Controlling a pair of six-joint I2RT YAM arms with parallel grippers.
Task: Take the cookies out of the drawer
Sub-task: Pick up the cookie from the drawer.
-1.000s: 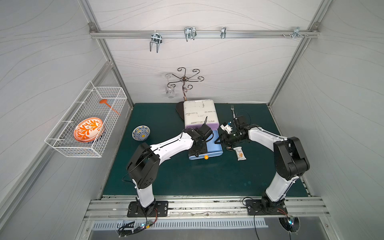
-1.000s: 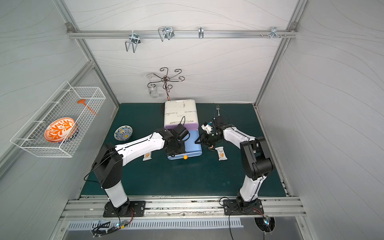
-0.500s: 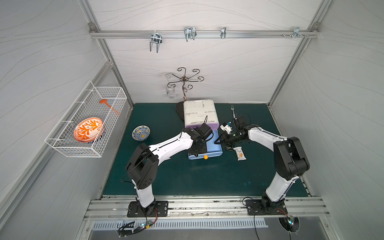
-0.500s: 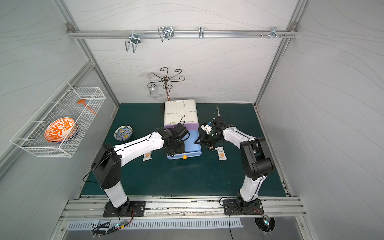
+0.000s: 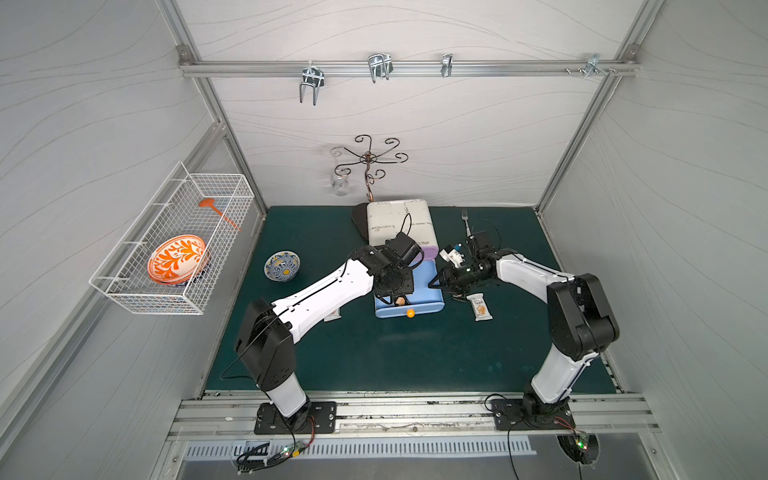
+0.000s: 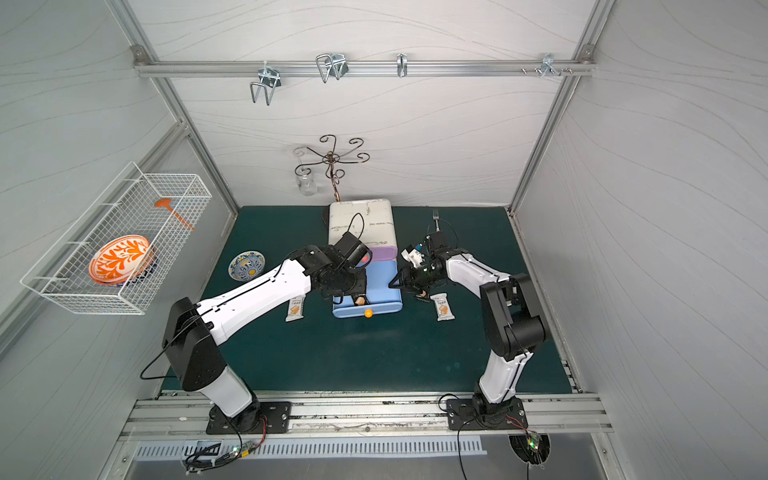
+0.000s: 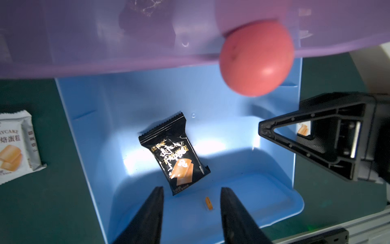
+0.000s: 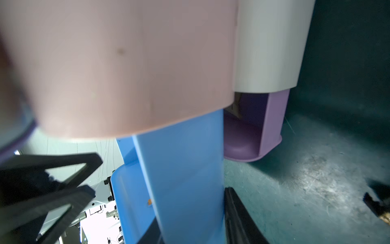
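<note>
Cookies are split between the drawer and the tabletop. In both top views a white packet (image 5: 480, 306) lies flat on the green tabletop (image 5: 374, 361) just beside the blue drawer (image 5: 430, 289), on the right arm's (image 5: 523, 270) side. In a top view a second white packet (image 6: 296, 308) lies on the drawer's other side, by the left arm (image 6: 257, 291). That arm's wrist hangs over the pulled-out drawer, so it is the nearer one to whatever is inside.

In the left wrist view, a black packet (image 7: 174, 152) lies flat on the smooth plastic drawer floor. It is glossy, crinkled film with saw-tooth ends and a printed orange biscuit. It sits just ahead of the left jaws, which stand apart and empty, and its near corner is closest to one tip. Its long axis runs roughly along the reach, slightly slanted, so I judge that closing the jaws would pinch its narrow width. A translucent purple drawer (image 7: 105, 42) with a round red knob (image 7: 256, 58) overhangs it.

In the right wrist view, the right jaws straddle the blue drawer's thin, hard side wall and stand part open, not clamped on it.
</note>
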